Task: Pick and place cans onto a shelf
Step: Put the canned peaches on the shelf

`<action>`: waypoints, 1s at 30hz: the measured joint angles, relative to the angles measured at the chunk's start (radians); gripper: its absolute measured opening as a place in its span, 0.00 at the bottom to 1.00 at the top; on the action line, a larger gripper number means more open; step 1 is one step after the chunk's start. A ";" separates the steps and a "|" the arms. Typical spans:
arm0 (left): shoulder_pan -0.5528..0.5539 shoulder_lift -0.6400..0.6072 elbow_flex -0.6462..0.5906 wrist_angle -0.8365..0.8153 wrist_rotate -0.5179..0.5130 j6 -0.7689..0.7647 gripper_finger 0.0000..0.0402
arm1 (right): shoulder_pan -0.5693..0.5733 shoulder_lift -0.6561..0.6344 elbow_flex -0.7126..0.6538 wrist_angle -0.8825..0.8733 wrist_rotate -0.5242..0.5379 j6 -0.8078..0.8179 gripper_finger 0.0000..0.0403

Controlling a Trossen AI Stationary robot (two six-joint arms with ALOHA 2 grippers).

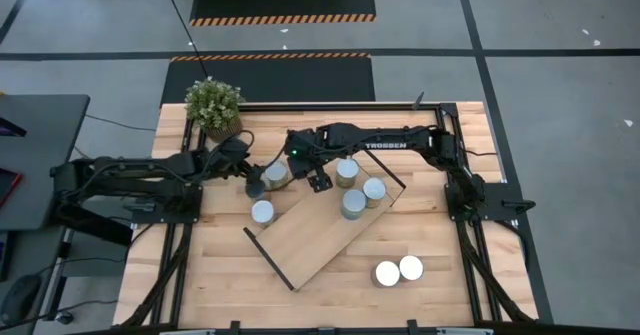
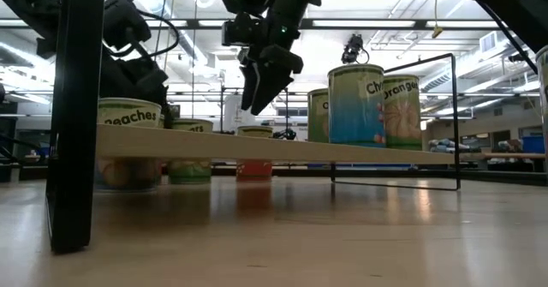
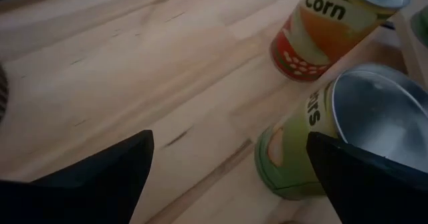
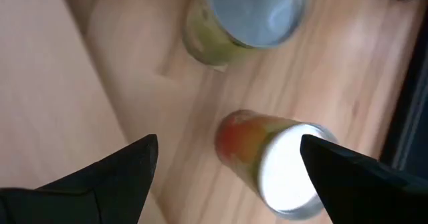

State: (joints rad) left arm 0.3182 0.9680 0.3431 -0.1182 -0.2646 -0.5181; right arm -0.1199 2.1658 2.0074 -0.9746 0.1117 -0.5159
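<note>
The shelf (image 1: 310, 237), a light-wood board with black wire end frames, lies slantwise mid-table. Three cans stand on its far right part (image 1: 347, 172) (image 1: 373, 190) (image 1: 353, 204). Three cans stand on the table left of the board (image 1: 277, 177) (image 1: 262, 212), and two near the front right (image 1: 387, 273) (image 1: 411, 268). My left gripper (image 1: 255, 186) is open and empty above the table, with a green-labelled can (image 3: 314, 150) just beyond one finger and a Corn can (image 3: 328, 23) farther off. My right gripper (image 1: 318, 180) hangs open and empty above the board's far edge (image 2: 265, 86), looking down on a green can (image 4: 241, 17) and an orange one (image 4: 274, 164).
A potted green plant (image 1: 213, 105) stands at the table's far left corner. The shelf's black wire frames rise at its two short ends (image 2: 73, 107) (image 2: 428, 120). The two arms' grippers are close together over the cans left of the board.
</note>
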 joint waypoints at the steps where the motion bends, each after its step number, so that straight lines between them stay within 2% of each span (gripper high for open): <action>1: -0.004 0.011 0.000 0.010 0.006 0.003 1.00 | 0.003 0.000 -0.004 0.010 0.000 0.003 0.93; 9: -0.072 0.042 -0.001 0.098 0.008 0.027 1.00 | 0.024 0.000 -0.008 0.071 -0.044 0.057 0.93; 16: -0.091 0.030 -0.001 0.101 0.007 0.074 1.00 | 0.030 0.009 -0.007 0.185 -0.106 0.060 0.93; 25: -0.136 -0.172 -0.001 0.076 -0.054 0.156 1.00 | 0.032 0.041 -0.007 0.268 -0.113 0.043 0.93; 30: -0.159 -0.275 -0.001 0.075 -0.087 0.188 1.00 | 0.025 0.062 -0.009 0.289 -0.152 0.040 0.93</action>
State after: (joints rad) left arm 0.1587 0.6933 0.3424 -0.0434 -0.3517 -0.3301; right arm -0.0947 2.2276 1.9987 -0.6858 -0.0400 -0.4760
